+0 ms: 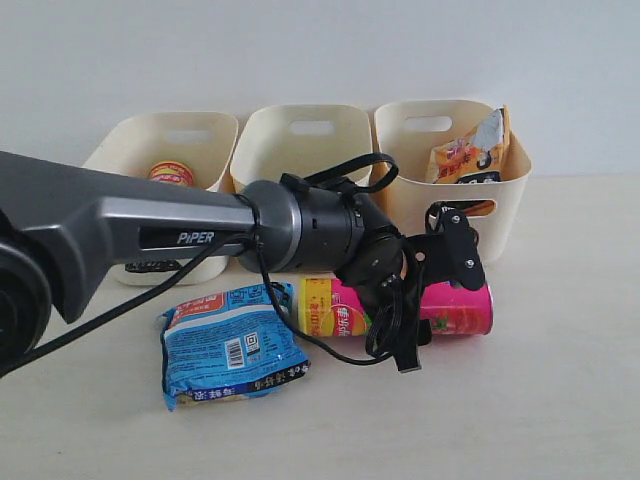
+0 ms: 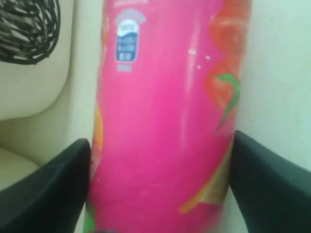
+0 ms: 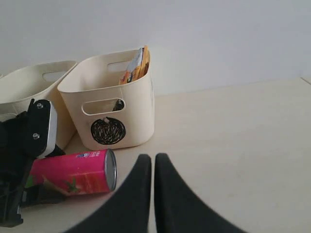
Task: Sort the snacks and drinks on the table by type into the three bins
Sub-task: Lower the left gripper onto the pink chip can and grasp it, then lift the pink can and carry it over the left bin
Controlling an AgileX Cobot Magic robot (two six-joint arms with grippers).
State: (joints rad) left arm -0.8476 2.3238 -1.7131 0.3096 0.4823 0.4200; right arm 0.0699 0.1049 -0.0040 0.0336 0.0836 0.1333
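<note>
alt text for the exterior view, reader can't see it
A dark robot arm reaches from the left, its left gripper around a pink chip can lying on a beige table, a blue crinkly packet flat beside it. Behind stand three cream bins: a yellow can in the left one, an orange-and-black bag in the right.

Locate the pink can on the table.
Exterior view: the pink can lies on its side, right of the blue packet, in front of the right bin.

Table: bins, pink can, blue pkt
</note>
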